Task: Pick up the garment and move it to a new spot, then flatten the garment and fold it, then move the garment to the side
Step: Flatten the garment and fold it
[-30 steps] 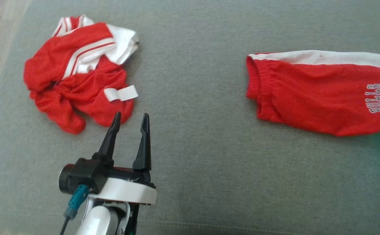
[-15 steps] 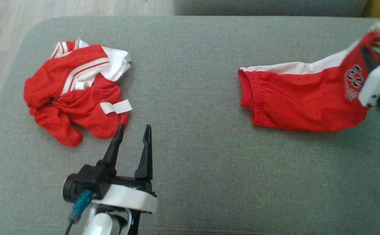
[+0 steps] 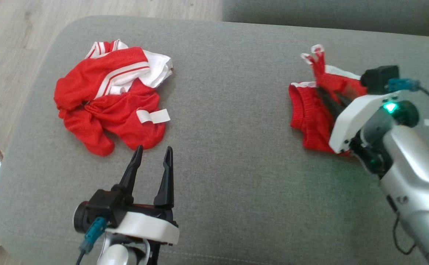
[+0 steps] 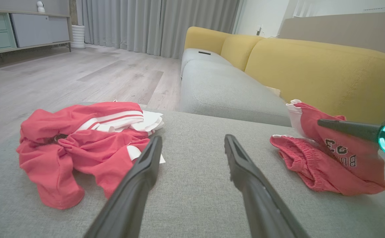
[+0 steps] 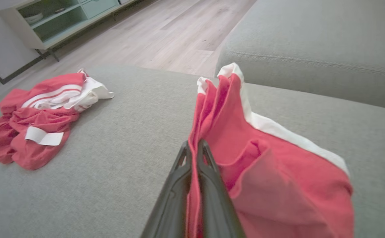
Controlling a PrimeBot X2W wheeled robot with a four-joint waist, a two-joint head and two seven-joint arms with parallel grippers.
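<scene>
**Shorts doubled back in the right gripper's pinch**

The right gripper (image 5: pixel 194 143) is clamped tight on a bunched hem of the red fabric shorts with a white side stripe (image 3: pixel 310 121). It holds that hem above the elastic waistband end, which rests on the grey woven sofa cushion (image 3: pixel 229 165). A second ago these shorts lay flat and stretched out; now they are folded back on themselves. The left gripper (image 3: pixel 154 148) hovers spread wide as before, just beside the crumpled red-and-white jersey (image 3: pixel 107 106).

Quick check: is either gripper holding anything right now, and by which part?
Right gripper shut on the red shorts, pinching bunched layers at their lifted end, away from the waistband. Left gripper open, holding nothing.
</scene>
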